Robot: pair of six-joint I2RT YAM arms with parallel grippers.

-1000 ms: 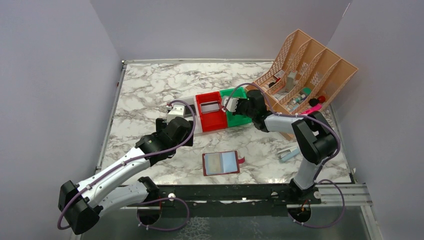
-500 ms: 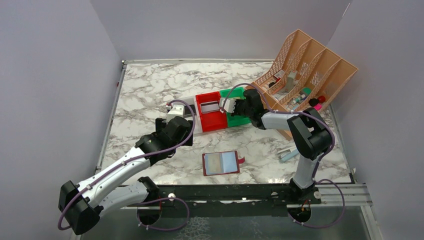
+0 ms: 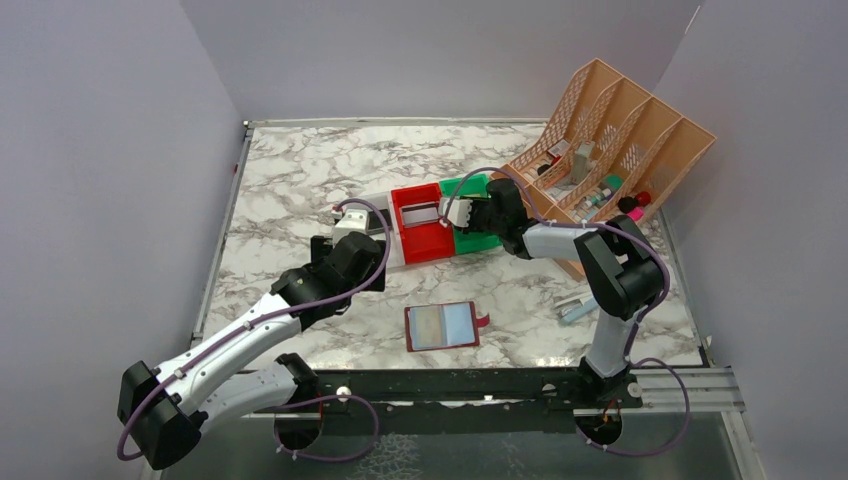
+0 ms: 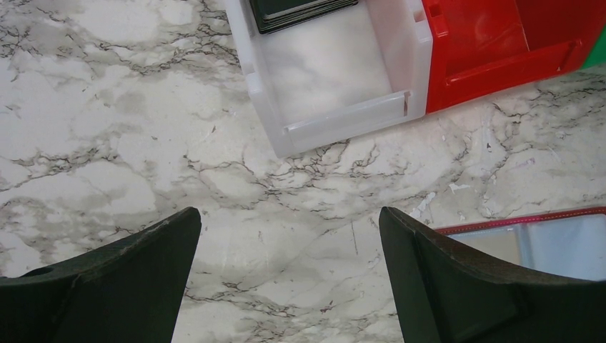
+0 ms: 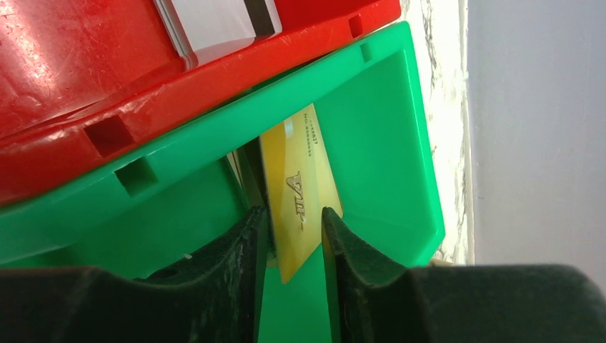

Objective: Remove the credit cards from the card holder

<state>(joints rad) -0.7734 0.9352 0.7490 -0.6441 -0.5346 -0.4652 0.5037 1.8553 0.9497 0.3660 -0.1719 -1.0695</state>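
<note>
Gold card [image 5: 296,179]: glossy, "VIP" lettering, standing slanted between the fingers of the right tool [image 5: 293,218], inside the green bin [image 5: 386,143]. Fingers partly apart, flanking the card, not clamped on it. Silver card [image 5: 214,21], dark stripe, in the red bin [image 5: 71,57] just beyond that tool.

Left tool [image 4: 289,214]: spread wide, holding nothing, over the worktop [image 4: 107,107]. Ahead of it, the white bin [image 4: 343,121] with a black card [image 4: 300,8] (edges look layered; count unsure). Card holder [image 4: 550,243], red-edged with pale pockets, lies flat beside its right finger.

Count: three bins, one holder.

Table [image 3: 300,170] open at left; bins [image 3: 398,228] and rack [image 3: 640,140] crowd the right; card holder [image 3: 442,326] lies flat nearside.
</note>
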